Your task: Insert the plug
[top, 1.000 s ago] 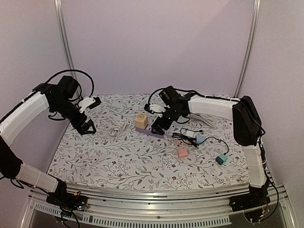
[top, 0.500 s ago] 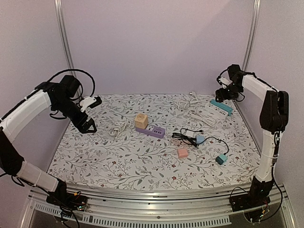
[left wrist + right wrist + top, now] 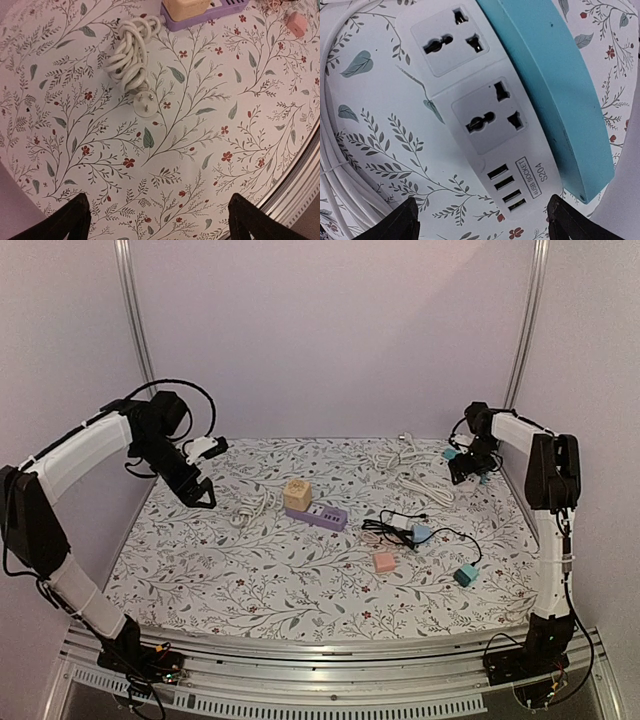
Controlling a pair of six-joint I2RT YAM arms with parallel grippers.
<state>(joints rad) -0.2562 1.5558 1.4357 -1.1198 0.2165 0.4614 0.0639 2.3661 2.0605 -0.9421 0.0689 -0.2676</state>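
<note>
Hovering over the floral table [image 3: 250,580] near its 9 o'clock edge, the left gripper [image 3: 160,222] had its fingers spread wide, with nothing between them. The white plug [image 3: 143,106] lay on the cloth, prongs showing, at the end of its coiled cord [image 3: 131,50], at 12 o'clock from that gripper in the wrist view. At 3 o'clock of the coil lay the purple power strip [image 3: 318,516], a beige cube [image 3: 297,494] at its 9 o'clock end. At the table's 2 o'clock corner the right gripper [image 3: 480,222] hung with fingers apart and empty above a white socket strip [image 3: 475,110], which touched a teal block [image 3: 555,85].
</note>
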